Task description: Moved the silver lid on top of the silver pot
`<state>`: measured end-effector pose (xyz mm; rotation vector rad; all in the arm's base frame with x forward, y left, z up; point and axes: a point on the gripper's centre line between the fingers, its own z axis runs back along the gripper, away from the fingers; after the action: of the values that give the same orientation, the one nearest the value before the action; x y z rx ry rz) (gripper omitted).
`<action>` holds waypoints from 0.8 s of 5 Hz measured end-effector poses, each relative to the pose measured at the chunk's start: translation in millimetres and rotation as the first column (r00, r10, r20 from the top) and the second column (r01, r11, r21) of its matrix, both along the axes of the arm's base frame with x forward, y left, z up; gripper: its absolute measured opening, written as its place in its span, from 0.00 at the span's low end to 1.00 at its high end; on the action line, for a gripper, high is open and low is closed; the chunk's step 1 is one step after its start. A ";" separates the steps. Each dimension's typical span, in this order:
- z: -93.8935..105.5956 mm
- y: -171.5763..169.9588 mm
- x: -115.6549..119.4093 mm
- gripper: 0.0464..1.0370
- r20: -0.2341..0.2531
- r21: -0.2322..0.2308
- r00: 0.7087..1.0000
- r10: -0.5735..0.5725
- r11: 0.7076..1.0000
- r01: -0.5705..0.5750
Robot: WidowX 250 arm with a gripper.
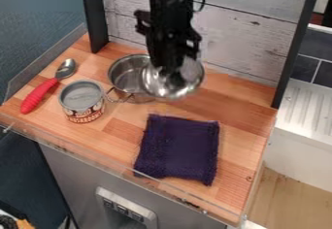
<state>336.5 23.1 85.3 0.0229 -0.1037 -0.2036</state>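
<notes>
Upper centre: gripper point(169, 71), jaws clamped on lid point(174, 86), right of pot's point(124, 79) centre. Early release could tip lid off rim.

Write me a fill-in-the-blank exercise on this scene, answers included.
The can stands ____ the spoon and the pot. The spoon's handle is ____. Of the pot and the cloth, the one nearer the camera is the ____. The hand that holds the lid is coloured ____.
Missing words: between; red; cloth; black.
</notes>
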 end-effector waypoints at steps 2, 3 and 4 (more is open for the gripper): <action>-23.4 38.3 35.3 0.23 -0.037 0.054 0.993 0.113 0.992 -0.111; -28.0 49.0 37.0 0.23 -0.050 0.067 0.988 0.146 0.988 -0.142; -29.0 62.0 34.5 0.23 -0.056 0.062 0.982 0.179 0.983 -0.175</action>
<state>371.0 85.0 56.3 0.0822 -0.0341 -0.0291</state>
